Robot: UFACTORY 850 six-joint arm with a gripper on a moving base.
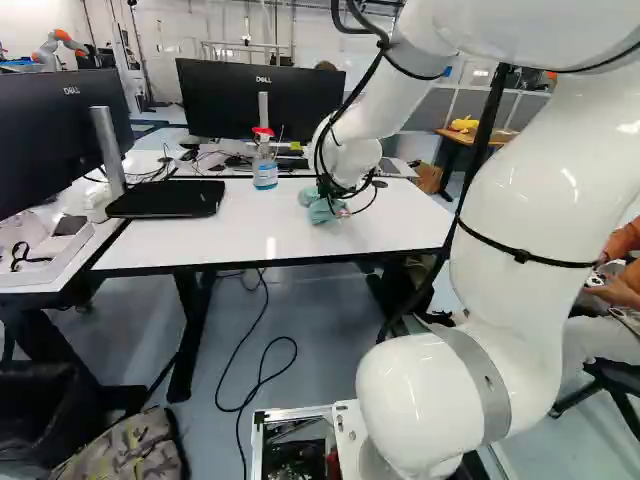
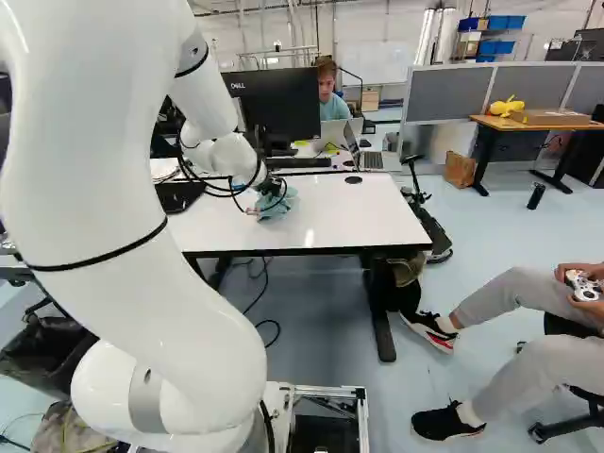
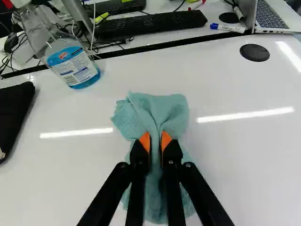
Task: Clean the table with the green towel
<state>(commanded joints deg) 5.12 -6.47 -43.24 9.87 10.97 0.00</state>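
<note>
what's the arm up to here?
The white arm has its gripper closed on the green towel, pinching a fold of it on the white table. Going by the task, it's there to wipe the tabletop. The spray bottle stands near the table's far edge, outside the grip.

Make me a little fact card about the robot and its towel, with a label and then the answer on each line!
Gripper: black, two fingers with orange pads, squeezing the towel
Towel: blue-green, bunched up, sticking out ahead of and under the fingers
Table: white and shiny
Bottle: clear, blue label, red top, standing ahead of the gripper and off to one side
Round black cover: in the tabletop, on the other side from the bottle
Marker: white with a blue cap, near the laptop
</note>
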